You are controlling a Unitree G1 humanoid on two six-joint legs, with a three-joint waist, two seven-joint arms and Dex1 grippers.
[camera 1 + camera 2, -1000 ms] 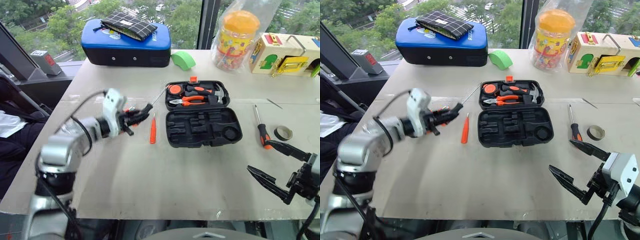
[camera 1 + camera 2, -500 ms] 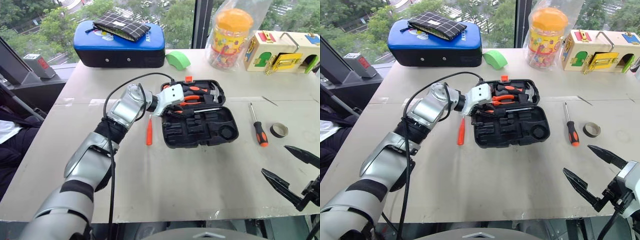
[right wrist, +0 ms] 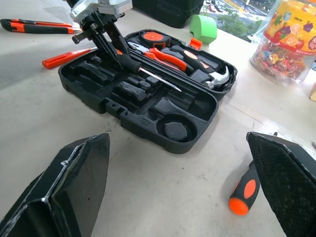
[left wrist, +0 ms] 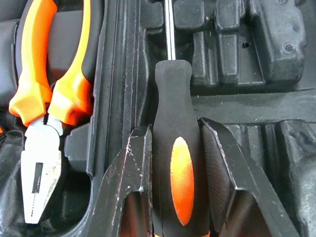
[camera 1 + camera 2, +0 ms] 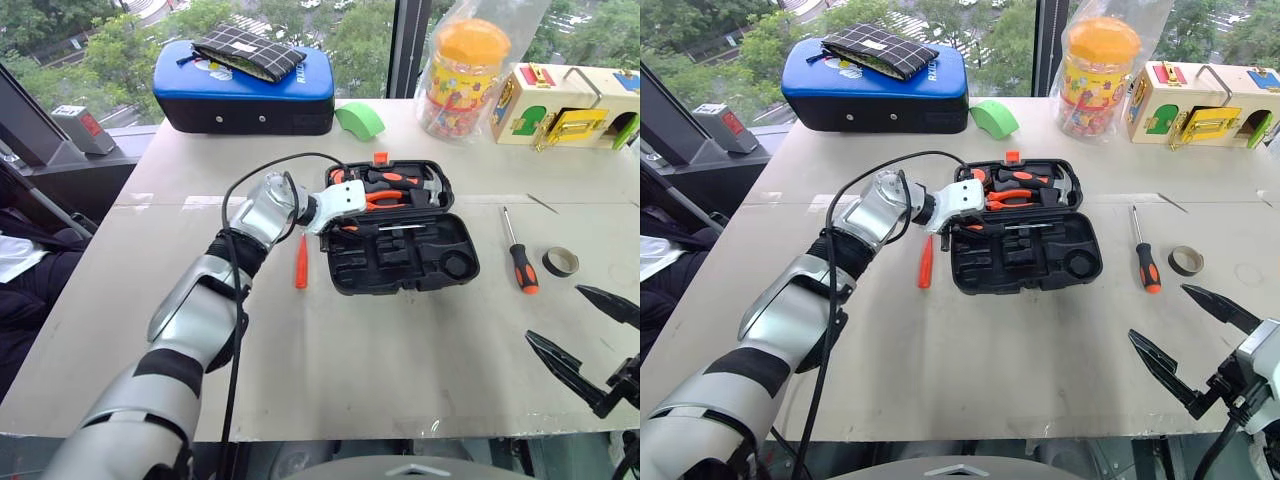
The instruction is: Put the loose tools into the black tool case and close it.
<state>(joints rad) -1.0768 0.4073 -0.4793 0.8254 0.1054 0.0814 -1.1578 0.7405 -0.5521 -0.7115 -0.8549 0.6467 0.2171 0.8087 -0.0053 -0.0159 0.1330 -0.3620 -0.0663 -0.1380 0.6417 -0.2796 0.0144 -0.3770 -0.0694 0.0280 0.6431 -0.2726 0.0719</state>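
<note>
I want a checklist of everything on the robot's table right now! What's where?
Surface: pale table, bare at the near edge.
Job's things: black tool case open; all-orange screwdriver beside it; second screwdriver on its other side; utility knife on the table.
Clutter: tape roll, blue-topped case, green object, candy jar, latch box.
Grippers: left tool shut on a screwdriver over the case; right tool open, holding nothing.
Cables: black cable along the left arm.
Surroundings: window, trees outside.
</note>
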